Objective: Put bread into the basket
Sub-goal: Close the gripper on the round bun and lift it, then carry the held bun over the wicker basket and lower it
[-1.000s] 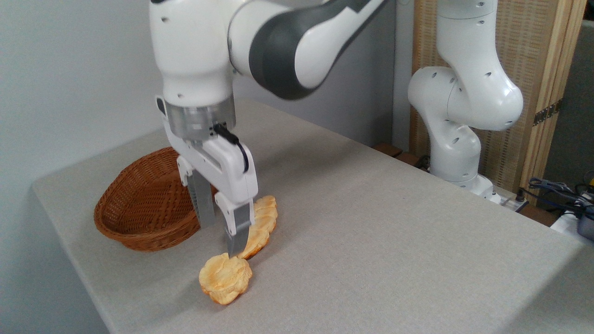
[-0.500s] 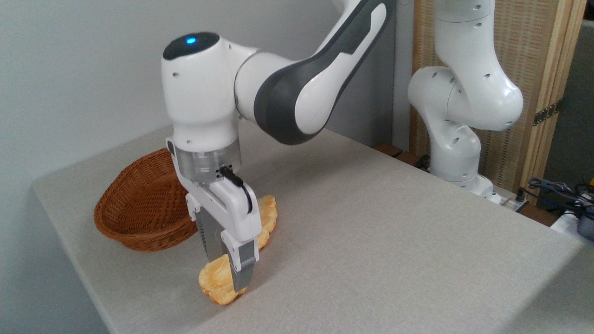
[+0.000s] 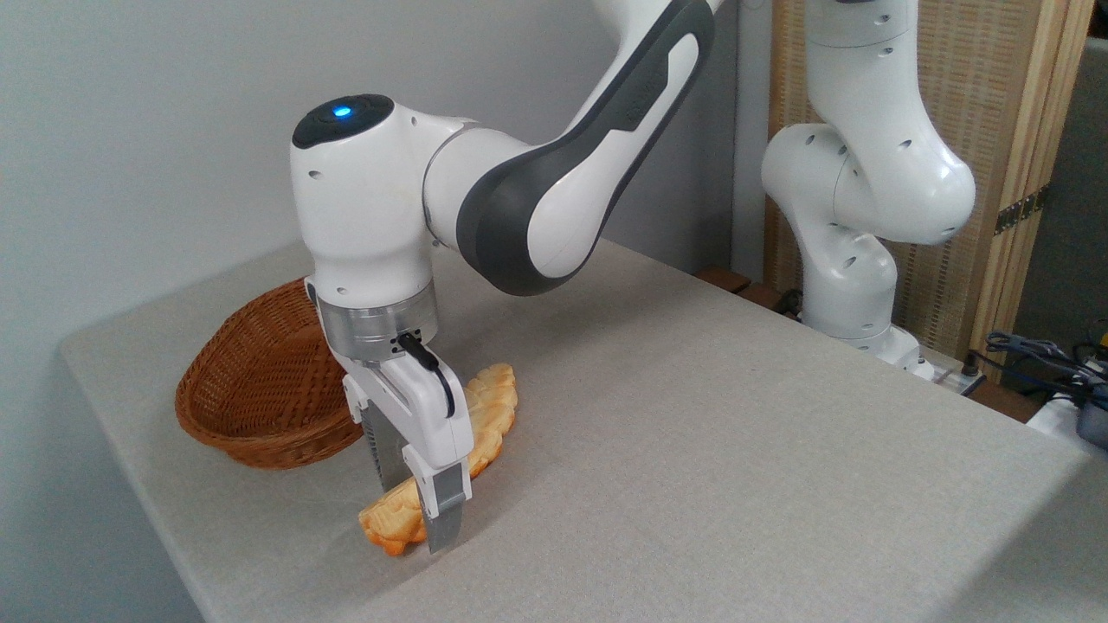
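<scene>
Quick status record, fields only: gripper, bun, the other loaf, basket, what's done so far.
gripper: down at the table, jaws straddling the bread, one finger on each side
bread: on the table near the front edge, not in the basket
grip: cannot tell if the jaws have closed on it
braided loaf: lying on the table behind the gripper, right of the basket
basket: empty, left of the gripper
task: bread not yet lifted

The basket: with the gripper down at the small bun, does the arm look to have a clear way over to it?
Probably yes. The basket sits open and empty just left of the gripper, whose fingers straddle the bread. Nothing stands between them; the braided loaf lies on the other side. The arm would need to lift over the rim.
</scene>
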`<state>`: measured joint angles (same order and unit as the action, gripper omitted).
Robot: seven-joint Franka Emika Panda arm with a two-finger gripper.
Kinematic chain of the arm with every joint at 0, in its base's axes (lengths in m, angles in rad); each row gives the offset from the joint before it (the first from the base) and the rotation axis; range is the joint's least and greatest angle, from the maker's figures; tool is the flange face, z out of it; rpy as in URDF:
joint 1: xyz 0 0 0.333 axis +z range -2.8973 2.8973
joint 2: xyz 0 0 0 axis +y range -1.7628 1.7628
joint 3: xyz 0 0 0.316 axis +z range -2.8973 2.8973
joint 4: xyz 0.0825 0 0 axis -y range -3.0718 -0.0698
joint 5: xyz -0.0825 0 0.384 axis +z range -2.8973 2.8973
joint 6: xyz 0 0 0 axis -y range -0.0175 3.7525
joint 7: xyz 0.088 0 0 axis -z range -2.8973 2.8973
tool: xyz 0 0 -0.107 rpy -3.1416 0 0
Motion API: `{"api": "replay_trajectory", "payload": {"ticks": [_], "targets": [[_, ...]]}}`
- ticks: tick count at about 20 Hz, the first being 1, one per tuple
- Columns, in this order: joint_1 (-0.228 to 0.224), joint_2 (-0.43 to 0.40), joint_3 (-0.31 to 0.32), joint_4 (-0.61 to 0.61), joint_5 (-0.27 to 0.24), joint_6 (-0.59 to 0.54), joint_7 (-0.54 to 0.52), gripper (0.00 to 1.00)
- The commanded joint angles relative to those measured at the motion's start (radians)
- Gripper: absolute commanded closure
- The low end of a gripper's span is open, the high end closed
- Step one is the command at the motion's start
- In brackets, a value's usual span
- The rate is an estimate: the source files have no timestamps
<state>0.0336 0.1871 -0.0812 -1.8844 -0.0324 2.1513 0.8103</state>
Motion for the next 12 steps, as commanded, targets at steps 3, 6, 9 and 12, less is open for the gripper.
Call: {"api": "replay_trajectory", "payload": {"ticks": [3,6,9,12], "targets": [[-0.004,0.003,0.006,0.004,0.017,0.013,0.007,0.59],[-0.004,0.003,0.008,0.004,0.014,0.013,0.007,0.59],[-0.004,0.002,0.008,0.007,0.008,0.013,0.007,0.59],[-0.004,-0.011,0.006,0.022,0.003,0.007,0.001,0.59]]}}
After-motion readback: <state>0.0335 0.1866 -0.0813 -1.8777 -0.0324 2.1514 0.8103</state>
